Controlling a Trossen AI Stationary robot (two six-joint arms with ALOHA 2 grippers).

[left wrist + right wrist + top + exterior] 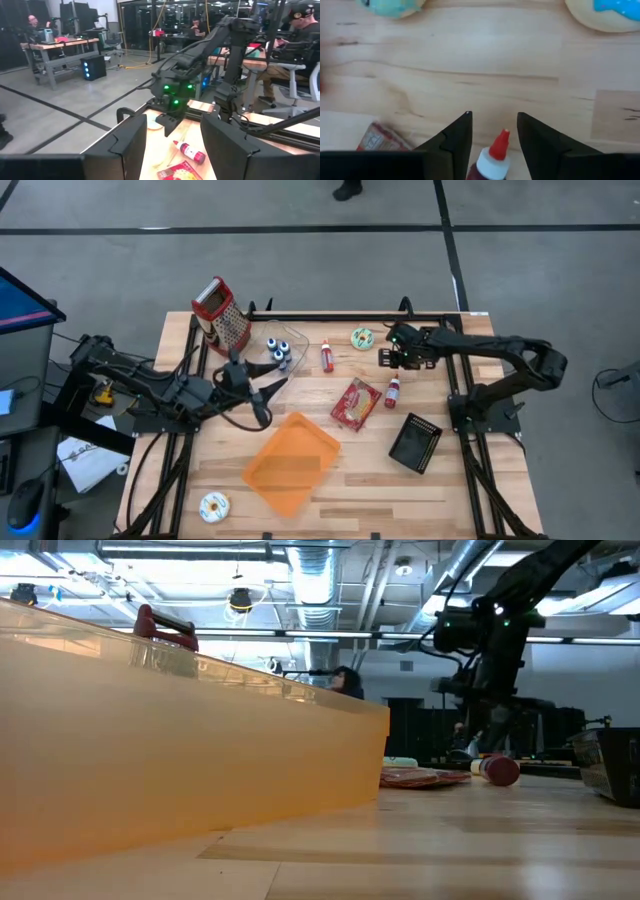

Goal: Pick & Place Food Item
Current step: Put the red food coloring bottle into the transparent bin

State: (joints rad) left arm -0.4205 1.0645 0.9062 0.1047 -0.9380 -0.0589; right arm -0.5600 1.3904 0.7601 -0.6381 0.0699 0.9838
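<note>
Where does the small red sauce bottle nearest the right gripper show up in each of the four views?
High view: the red sauce bottle lies right of centre, just below the right gripper.
Low view: lying at right, under the arm.
Left wrist view: low, centre-right.
Right wrist view: bottom centre, between the fingers.
Shared landmark: the red snack packet beside it.
</note>
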